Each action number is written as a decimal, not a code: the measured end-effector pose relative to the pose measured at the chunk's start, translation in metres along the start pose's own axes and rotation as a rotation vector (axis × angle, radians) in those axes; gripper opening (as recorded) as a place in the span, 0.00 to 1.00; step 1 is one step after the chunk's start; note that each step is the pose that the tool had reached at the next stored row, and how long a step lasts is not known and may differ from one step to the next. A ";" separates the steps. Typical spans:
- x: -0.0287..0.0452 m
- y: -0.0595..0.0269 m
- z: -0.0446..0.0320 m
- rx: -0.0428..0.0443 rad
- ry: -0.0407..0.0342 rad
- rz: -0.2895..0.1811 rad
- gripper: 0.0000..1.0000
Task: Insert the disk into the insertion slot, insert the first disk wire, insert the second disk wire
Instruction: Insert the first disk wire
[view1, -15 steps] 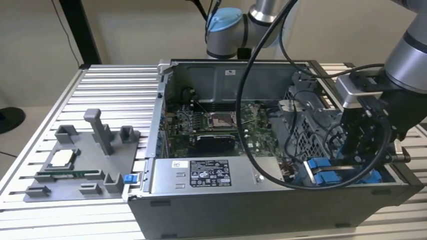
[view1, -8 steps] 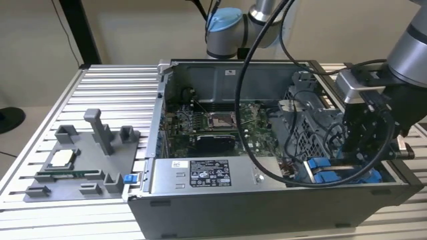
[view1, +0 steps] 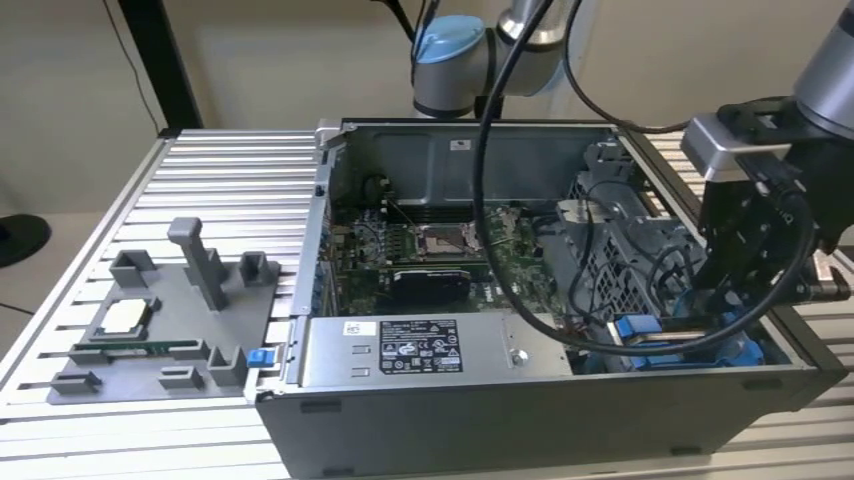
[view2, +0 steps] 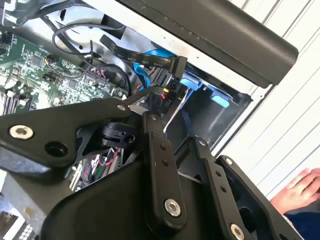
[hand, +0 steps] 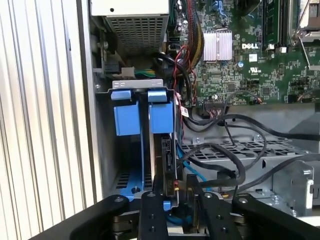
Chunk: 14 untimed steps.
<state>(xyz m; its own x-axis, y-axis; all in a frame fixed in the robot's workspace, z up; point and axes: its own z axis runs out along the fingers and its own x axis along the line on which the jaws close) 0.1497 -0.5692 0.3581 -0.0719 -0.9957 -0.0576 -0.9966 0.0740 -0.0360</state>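
My gripper reaches down into the open computer case at its front corner, on the exterior view's right. Just beneath it lies the insertion slot, a grey bay with bright blue rails and tabs. In the first wrist view a thin dark slab, apparently the disk, stands edge-on under the second blue tab, right in front of my gripper. Black wires and a light blue wire loop beside it. A black flat connector hangs near the bay in the second wrist view.
A silver labelled power-supply box fills the case's front, with the motherboard behind it and a perforated grey cage beside the bay. A grey fixture tray lies on the slatted table. A person's hand rests outside the case.
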 end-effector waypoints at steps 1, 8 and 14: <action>-0.0001 -0.0001 -0.0016 -0.0002 0.0001 0.000 1.00; -0.0009 -0.0038 -0.0124 -0.0148 0.0009 0.000 1.00; -0.0019 -0.0148 -0.0139 -0.0533 0.0038 -0.001 1.00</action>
<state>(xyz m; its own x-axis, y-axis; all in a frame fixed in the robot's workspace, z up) 0.1640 -0.5691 0.3726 -0.0708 -0.9960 -0.0538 -0.9974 0.0700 0.0172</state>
